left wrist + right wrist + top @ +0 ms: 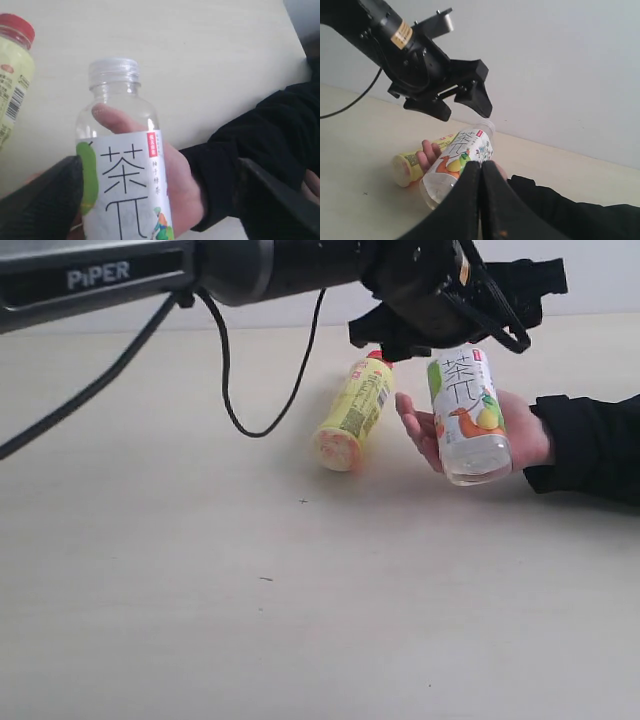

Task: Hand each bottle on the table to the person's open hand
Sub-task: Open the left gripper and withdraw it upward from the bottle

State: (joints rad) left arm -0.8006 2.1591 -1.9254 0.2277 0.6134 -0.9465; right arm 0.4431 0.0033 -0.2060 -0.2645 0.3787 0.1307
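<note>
1. The left gripper (463, 111) is hanging wide open in the upper right of the exterior view. Its jaws are spread and gripping nothing, and the upper part of the bottle is already between them.
2. Right under it, the fruit-label tea bottle (468, 415) is lying in the person's open hand (420, 430) at the right of the frame. Its cap is pointing up toward the claw, and in the left wrist view a finger is curling over its shoulder. The palm is carrying the weight, and the jaws are closing to take the bottle: this handover is still under way.
3. Just left of the fingertips, near centre frame, the yellow bottle (352, 415) with the red cap is lying on its side on the table (200, 590). Nothing is touching it, so it is likely next in line.
4. The right gripper (481, 200) is sitting at the bottom of its own wrist view, jaws pressed together on nothing, keeping clear of the exchange.
5. No other bottles are showing in these views.
</note>
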